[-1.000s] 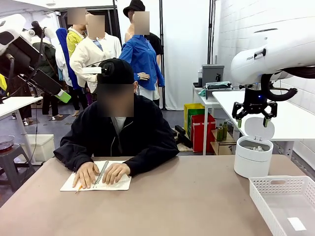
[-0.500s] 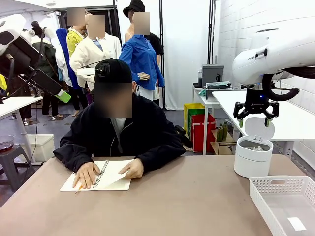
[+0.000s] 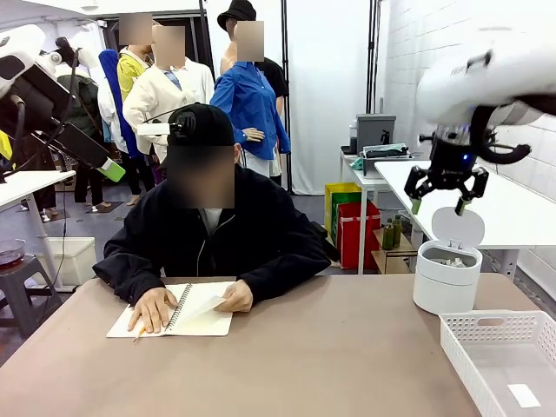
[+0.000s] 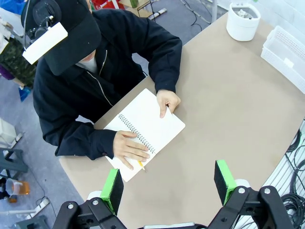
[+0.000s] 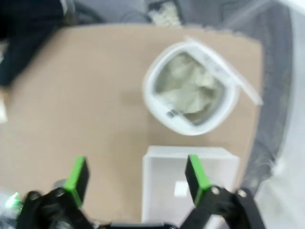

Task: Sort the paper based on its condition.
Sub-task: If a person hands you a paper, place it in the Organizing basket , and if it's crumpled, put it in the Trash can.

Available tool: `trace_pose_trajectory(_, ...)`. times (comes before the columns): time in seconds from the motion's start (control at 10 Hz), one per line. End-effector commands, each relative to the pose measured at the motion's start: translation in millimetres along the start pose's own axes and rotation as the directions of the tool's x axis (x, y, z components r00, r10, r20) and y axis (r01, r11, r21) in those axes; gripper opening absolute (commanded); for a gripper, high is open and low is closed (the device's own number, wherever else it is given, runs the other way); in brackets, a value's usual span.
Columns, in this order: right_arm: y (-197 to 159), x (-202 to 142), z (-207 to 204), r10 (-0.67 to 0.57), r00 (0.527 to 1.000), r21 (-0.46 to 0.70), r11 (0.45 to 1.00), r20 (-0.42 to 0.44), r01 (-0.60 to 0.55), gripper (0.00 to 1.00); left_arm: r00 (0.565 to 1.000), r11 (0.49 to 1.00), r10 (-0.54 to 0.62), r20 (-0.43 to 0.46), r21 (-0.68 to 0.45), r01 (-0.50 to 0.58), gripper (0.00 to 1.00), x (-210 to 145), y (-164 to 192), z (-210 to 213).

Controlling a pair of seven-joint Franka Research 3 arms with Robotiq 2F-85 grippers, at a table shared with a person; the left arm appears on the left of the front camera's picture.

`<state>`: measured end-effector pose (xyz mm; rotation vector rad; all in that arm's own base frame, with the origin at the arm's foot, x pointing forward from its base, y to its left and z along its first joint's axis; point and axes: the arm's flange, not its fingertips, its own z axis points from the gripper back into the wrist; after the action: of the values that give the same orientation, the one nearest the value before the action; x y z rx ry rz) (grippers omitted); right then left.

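Two grippers: left gripper (image 4: 168, 186) and right gripper (image 3: 440, 207), fingers apart, empty, ready for you.
Crumpled paper (image 5: 190, 93): in lid-up bin (image 3: 443, 291), below right gripper.
Flat paper (image 3: 524, 395): in tray (image 3: 486, 320).
Notebook (image 3: 200, 323): hand (image 3: 233, 300) likely freeing your next sheet.

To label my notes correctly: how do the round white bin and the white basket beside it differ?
The bin is round with solid walls; the basket is rectangular with perforated walls. The bin has a lid, standing open; the basket has none. The bin holds crumpled paper; the basket holds a flat sheet. Both are white.
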<state>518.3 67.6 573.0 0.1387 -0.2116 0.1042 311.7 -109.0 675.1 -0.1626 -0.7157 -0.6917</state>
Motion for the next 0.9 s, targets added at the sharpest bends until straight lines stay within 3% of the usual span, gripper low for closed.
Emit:
trace_pose_trajectory(0.0, 17.1, -42.1, 43.6, 0.181, 0.983, 0.145, 0.973, 0.005, -0.18, 1.0, 1.0, 1.0, 0.003, 0.003, -0.001, -0.003, 1.0, -0.3, 1.1, 1.0)
trace_pose_trajectory(0.2, 44.6, -52.6, 81.4, 0.341, 0.939, 0.171, 0.924, 0.038, -0.342, 1.0, 1.0, 1.0, 0.003, 0.003, -0.001, -0.003, 1.0, -0.3, 1.1, 1.0)
trace_pose_trajectory(0.3, 59.2, -56.5, 94.2, 0.434, 0.9, 0.215, 0.876, 0.038, -0.431, 1.0, 1.0, 1.0, 0.003, 0.003, -0.001, -0.003, 1.0, -0.3, 1.1, 1.0)
trace_pose_trajectory(0.4, 74.8, -47.4, 98.8, 0.552, 0.833, 0.289, 0.795, 0.02, -0.534, 1.0, 1.0, 1.0, 0.003, 0.003, -0.001, -0.003, 1.0, -0.3, 1.1, 1.0)
trace_pose_trajectory(0.5, 83.7, -40.2, 97.5, 0.595, 0.801, 0.309, 0.752, 0.06, -0.582, 1.0, 1.0, 1.0, 0.003, 0.003, -0.001, -0.003, 1.0, -0.3, 1.1, 1.0)
trace_pose_trajectory(0.6, 93.8, -34.4, 99.4, 0.617, 0.762, 0.318, 0.695, 0.197, -0.645, 1.0, 1.0, 1.0, 0.003, 0.003, -0.001, -0.003, 1.0, -0.3, 1.1, 1.0)
trace_pose_trajectory(0.8, 112.1, -28.5, 97.1, 0.631, 0.69, 0.338, 0.601, 0.355, -0.724, 1.0, 1.0, 1.0, 0.003, 0.003, -0.001, -0.003, 1.0, -0.3, 1.1, 1.0)
